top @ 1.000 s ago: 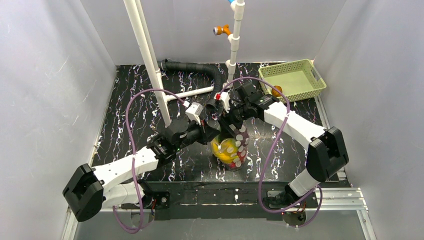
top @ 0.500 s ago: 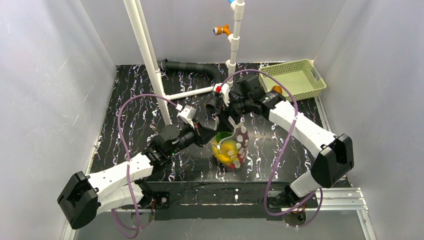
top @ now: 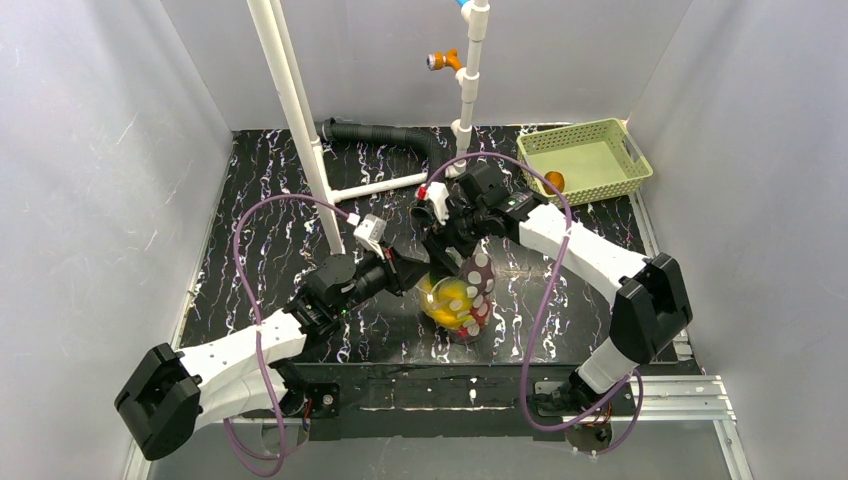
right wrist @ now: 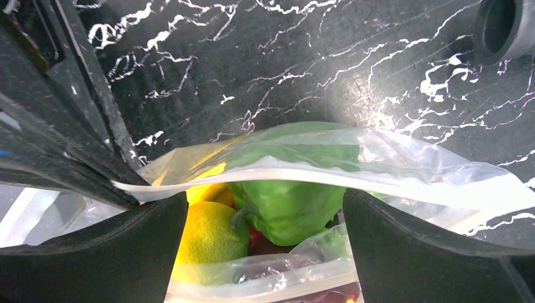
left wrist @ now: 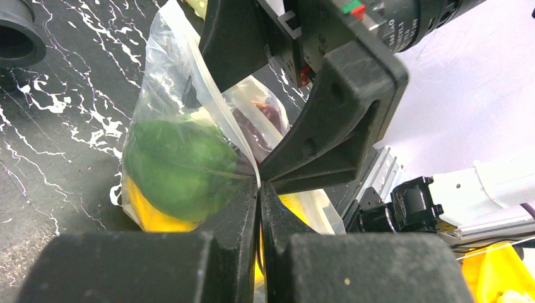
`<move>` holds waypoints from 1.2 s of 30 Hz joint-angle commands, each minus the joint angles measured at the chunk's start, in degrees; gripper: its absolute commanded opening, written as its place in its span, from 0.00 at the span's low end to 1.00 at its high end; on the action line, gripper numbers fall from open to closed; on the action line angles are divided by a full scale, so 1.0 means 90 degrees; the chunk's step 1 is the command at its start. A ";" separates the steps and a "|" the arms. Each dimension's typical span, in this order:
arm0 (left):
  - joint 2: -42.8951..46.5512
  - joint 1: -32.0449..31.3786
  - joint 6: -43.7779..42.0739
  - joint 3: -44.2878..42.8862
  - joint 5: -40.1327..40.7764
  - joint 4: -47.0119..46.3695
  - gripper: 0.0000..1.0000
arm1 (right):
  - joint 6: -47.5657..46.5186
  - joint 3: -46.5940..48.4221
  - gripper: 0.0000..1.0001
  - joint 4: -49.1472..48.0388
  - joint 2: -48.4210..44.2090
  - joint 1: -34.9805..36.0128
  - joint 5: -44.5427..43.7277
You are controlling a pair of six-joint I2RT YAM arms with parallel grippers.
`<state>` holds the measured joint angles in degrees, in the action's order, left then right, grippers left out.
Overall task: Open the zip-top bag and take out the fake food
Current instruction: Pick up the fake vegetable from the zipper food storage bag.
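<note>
The zip-top bag [top: 468,302] stands near the table's front middle with its mouth gaping. My left gripper [left wrist: 259,189] is shut on the bag's near zip edge and holds it up; from above it [top: 418,283] sits at the bag's left. My right gripper [right wrist: 262,208] hangs over the mouth, open wide, one finger at each side of the opening and closed on nothing; from above it [top: 458,256] is just behind the bag. Fake food lies inside: a green pepper [right wrist: 296,202], a yellow lemon [right wrist: 205,237], and dark red pieces underneath. The bag [left wrist: 183,151] shows green and yellow through its wall.
A green basket [top: 600,135] stands at the back right with an orange-brown piece [top: 553,181] in its near corner. White pipes [top: 295,110] rise behind, and a black hose [top: 385,135] lies along the back. A pipe end [right wrist: 505,25] is close to the bag.
My right gripper drew back toward the basket, then came back down over the bag's mouth with its jaws a little wider. The left arm shifted slightly and kept its grip.
</note>
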<state>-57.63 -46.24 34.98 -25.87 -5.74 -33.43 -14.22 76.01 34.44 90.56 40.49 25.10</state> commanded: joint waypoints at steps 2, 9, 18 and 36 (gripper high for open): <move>0.0199 0.0157 0.0262 0.0396 -0.0038 -0.0761 0.00 | -0.0285 -0.0082 0.98 0.0031 0.0239 0.0306 -0.0130; 0.0538 0.0277 0.0333 0.0756 0.0036 -0.0628 0.00 | -0.0795 -0.0184 0.98 0.0137 0.0451 0.0466 -0.0303; 0.0600 0.0350 0.0256 0.1233 0.0044 -0.0569 0.00 | -0.0941 -0.0056 0.98 -0.0045 0.1063 0.0922 -0.1236; 0.0920 0.0386 0.0076 0.1263 0.0035 -0.0203 0.00 | -0.0977 -0.0042 0.27 -0.0033 0.0354 0.0845 -0.0654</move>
<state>-51.55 -43.07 37.47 -13.78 -5.91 -36.80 -21.87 75.85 31.59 99.04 49.04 14.37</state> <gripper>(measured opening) 0.012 0.698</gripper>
